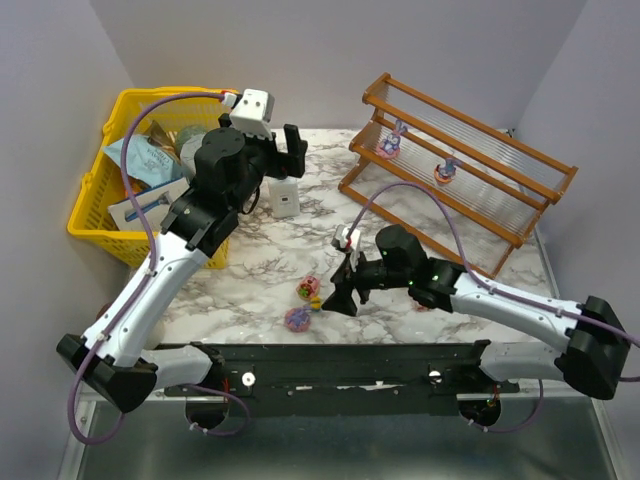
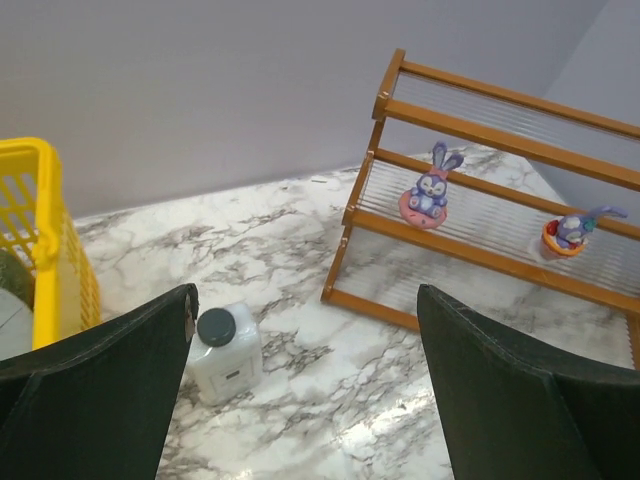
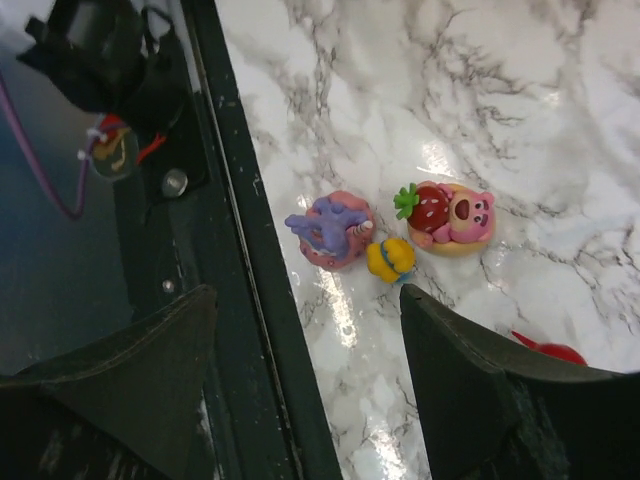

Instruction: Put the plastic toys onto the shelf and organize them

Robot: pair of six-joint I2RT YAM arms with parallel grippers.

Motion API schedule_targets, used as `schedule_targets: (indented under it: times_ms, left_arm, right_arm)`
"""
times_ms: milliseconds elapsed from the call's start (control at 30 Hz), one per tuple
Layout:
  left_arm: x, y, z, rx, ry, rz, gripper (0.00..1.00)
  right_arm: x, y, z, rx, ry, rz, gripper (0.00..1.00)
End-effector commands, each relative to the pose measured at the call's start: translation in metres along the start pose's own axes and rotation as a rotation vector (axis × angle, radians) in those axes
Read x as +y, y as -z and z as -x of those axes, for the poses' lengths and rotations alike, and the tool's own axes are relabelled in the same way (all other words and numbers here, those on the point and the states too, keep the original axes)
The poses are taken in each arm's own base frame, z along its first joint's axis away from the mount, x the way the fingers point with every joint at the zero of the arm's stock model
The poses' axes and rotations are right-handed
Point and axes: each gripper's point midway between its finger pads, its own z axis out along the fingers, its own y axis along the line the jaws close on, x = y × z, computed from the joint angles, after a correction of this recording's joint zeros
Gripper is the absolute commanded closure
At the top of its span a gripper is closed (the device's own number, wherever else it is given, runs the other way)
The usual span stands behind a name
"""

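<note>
Purple bunnies are sitting on the shelf while the left gripper and right gripper are hovering with jaws apart, empty, the right over three loose toys.

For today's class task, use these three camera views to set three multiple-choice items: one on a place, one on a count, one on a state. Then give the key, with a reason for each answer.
1. Where does the white bottle stand?
A. On the marble table, between the yellow basket and the shelf
B. Inside the basket
C. On the shelf

2. How many plastic toys sit on the shelf?
A. None
B. Five
C. Two

3. What state is the left gripper in?
A. Shut on a toy
B. Open, holding nothing
C. Shut on the bottle

Key:
1 A: the left wrist view shows the bottle upright on the marble, beside the basket.
2 C: two bunny toys sit on the shelf's ribbed panel.
3 B: its jaws stand wide apart, with nothing held between them.
</note>
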Motion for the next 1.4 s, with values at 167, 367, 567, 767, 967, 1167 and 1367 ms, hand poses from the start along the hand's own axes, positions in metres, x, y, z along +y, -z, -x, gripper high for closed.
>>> schedule_targets:
  times_ms: [167,367,567,767,967,1167,1367]
  left_arm:
    - [0.024,0.034,-0.02,0.099,0.015,0.044,0.01]
    - [0.031,0.035,-0.016,0.096,0.024,0.039,0.01]
    - [0.035,0.035,-0.017,0.089,0.042,0.015,0.01]
    - [0.037,0.037,-0.016,0.073,0.05,-0.006,0.01]
    - [0.037,0.035,-0.021,0.081,0.061,-0.019,0.01]
    - [0.039,0.036,-0.023,0.085,0.057,-0.017,0.01]
    - [0.041,0.036,-0.022,0.082,0.057,-0.006,0.01]
  right_arm:
    - [0.004,-0.054,-0.005,0.026,0.276,0.162,0.2]
    - [0.011,-0.084,-0.021,0.08,0.345,0.192,0.23]
    - [0.008,-0.099,-0.039,0.13,0.365,0.191,0.27]
    - [0.004,-0.1,-0.051,0.18,0.347,0.162,0.44]
    - [0.0,-0.103,-0.053,0.192,0.344,0.13,0.65]
    - [0.004,-0.111,-0.055,0.21,0.326,0.126,0.86]
    - [0.007,-0.11,-0.047,0.211,0.329,0.12,0.99]
